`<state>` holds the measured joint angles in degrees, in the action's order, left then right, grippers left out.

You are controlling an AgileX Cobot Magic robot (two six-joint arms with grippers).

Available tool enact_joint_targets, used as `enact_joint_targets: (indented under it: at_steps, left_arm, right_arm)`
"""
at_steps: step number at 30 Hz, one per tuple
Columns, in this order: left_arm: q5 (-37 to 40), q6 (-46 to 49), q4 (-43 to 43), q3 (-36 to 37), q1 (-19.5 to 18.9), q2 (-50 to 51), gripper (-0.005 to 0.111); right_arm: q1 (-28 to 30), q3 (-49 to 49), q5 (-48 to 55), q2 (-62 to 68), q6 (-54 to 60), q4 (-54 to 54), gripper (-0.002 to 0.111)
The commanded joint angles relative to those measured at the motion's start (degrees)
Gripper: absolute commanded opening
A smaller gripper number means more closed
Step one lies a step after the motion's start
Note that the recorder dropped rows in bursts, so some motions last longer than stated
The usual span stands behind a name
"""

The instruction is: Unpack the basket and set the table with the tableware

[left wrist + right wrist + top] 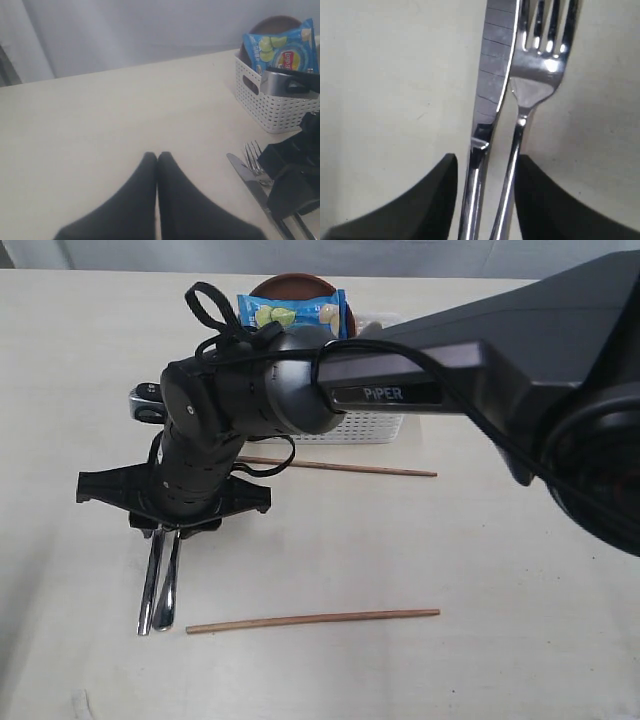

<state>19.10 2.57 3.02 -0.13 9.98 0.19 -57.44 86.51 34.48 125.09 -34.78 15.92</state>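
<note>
Steel knife (492, 75) and fork (540, 65) lie side by side on the pale table (520, 660), in the lower left of the exterior view. Their handles run between the two black fingers of the right claw (485, 159). In the right wrist view one finger stands on either side of the pair, close against the handles. Whether the pads press them I cannot tell. Blade and tines reach out past the fingertips.

The left claw (157, 156) has its fingers pressed together on nothing, well above bare table and apart from the cutlery.

The white basket (350, 428) sits at upper centre of the exterior view, largely covered by the right arm. A blue chip bag (290, 312) and the rim of a reddish-brown plate (295, 282) stick up out of it.

One chopstick (335, 467) lies just below the basket, its left end lost behind the claw. The other chopstick (312, 620) lies lower, its left end near the cutlery.
</note>
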Motion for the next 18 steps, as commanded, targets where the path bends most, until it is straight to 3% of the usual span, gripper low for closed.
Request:
enact_joint_targets:
  at_steps: [1, 6, 10, 12, 16, 18]
  left_arm:
    - [-0.26, -0.02, -0.08, 0.13, -0.14, -0.19, 0.000]
    - [-0.26, -0.02, -0.08, 0.13, -0.14, -0.19, 0.000]
    - [-0.26, -0.02, -0.08, 0.13, -0.14, -0.19, 0.000]
    - [-0.26, -0.02, -0.08, 0.13, -0.14, -0.19, 0.000]
    - [-0.26, -0.02, -0.08, 0.13, -0.14, -0.19, 0.000]
    - [-0.26, -0.02, -0.08, 0.13, -0.14, -0.19, 0.000]
  right_arm:
    - [0.04, 0.04, -0.13, 0.08, 0.61, 0.44, 0.037]
    - [0.67, 0.04, 1.46, -0.86, 5.62, 0.04, 0.037]
    - [5.03, 0.04, 7.48, -4.98, 11.24, -0.46, 0.037]
    - [7.94, 0.04, 11.16, -8.32, 17.97, -3.88, 0.037]
    - [8.70, 0.04, 22.06, -9.17, 43.13, -16.79, 0.037]
    - [8.70, 0.04, 23.40, -8.91, 44.93, -22.48, 0.037]
